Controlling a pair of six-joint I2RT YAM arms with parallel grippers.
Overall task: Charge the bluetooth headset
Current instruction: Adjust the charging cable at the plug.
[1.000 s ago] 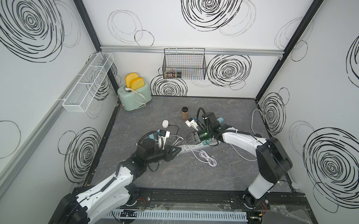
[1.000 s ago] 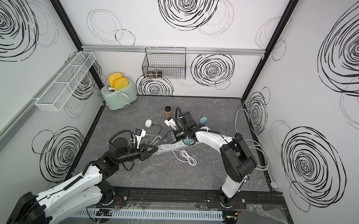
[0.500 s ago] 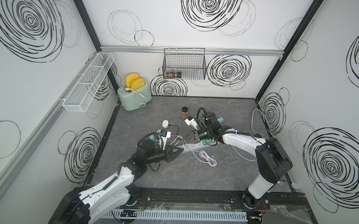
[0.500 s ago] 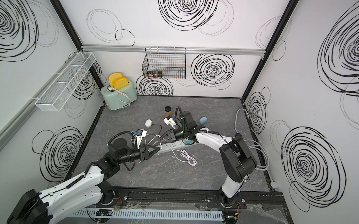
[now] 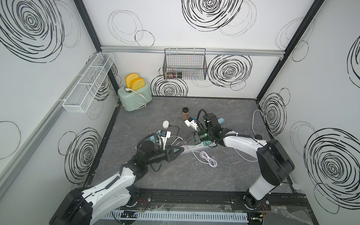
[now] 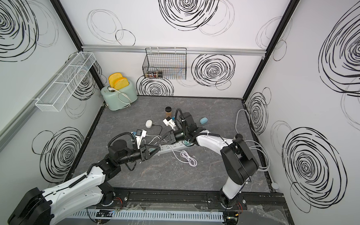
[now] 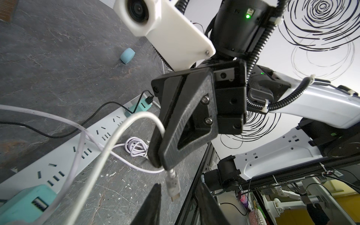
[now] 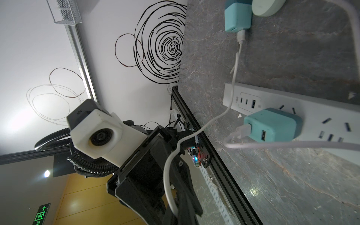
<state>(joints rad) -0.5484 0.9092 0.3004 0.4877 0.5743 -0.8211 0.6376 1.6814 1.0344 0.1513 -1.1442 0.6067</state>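
Regrasping plug (image 7: pixel 173 188): to be gripped squarely on its body by left claw (image 7: pixel 179 185), spread just beneath it.
Right claw (image 7: pixel 162 165): pinched on white cable (image 7: pixel 145 114); release advised only after.
Headset: likely blue case (image 7: pixel 127 55), on tabletop (image 7: pixel 58 58), well apart.

The two arms meet tip to tip over a white power strip (image 6: pixel 173 147) on the grey table (image 6: pixel 203 171). The left gripper (image 6: pixel 157 150) reaches in from the near left, and the right gripper (image 6: pixel 159 141) points back at it, jaws together at a loop of white cable (image 6: pixel 153 139). A coiled cord (image 6: pixel 187 158) lies just beside the strip, a brown jar (image 6: pixel 168 112), white puck (image 6: pixel 148 123) and blue pod (image 6: pixel 203 120) sit farther back, and a mint toaster (image 6: pixel 119 97) fills the far left corner.
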